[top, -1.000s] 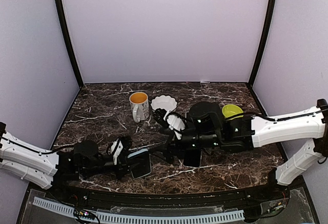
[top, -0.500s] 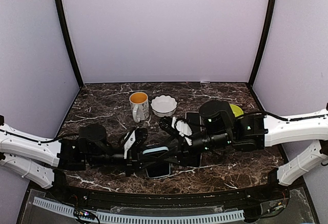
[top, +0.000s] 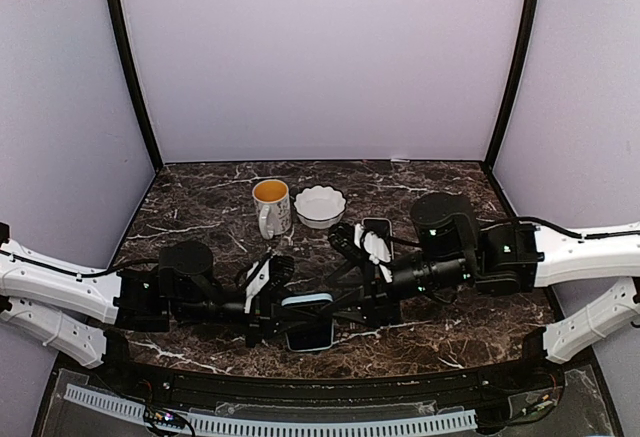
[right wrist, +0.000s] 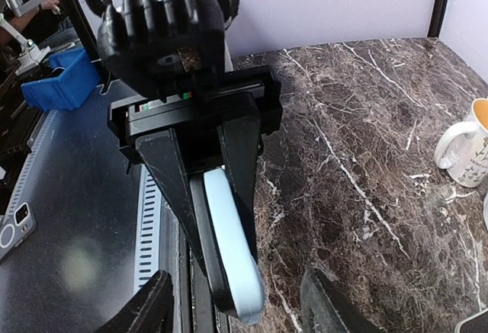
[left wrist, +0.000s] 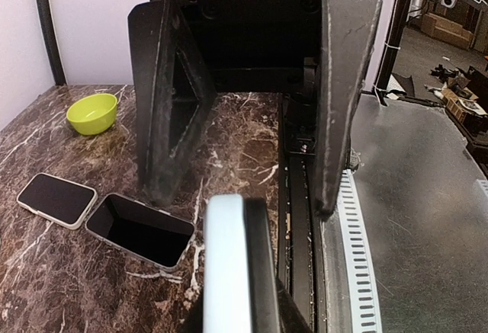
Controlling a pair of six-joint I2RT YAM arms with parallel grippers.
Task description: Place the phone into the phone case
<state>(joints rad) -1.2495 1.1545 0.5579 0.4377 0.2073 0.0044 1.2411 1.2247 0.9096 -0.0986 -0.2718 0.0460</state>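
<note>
My left gripper clamps the phone on edge, raised and to one side of the case. My right gripper stands wide around it, not touching. If the right one closes off-centre, I reckon the phone twists loose and drops beside the case.

2 arms are seen stretched low and nearly level from opposite sides, the left arm extended inward from the left and the right arm from the right. The wrists are turned so that the 2 grippers are brought almost nose to nose. The left gripper is clamped on a pale blue slab, which is held on edge. The right gripper is spread wide, its fingers placed either side of the slab's free end without contact.
</note>
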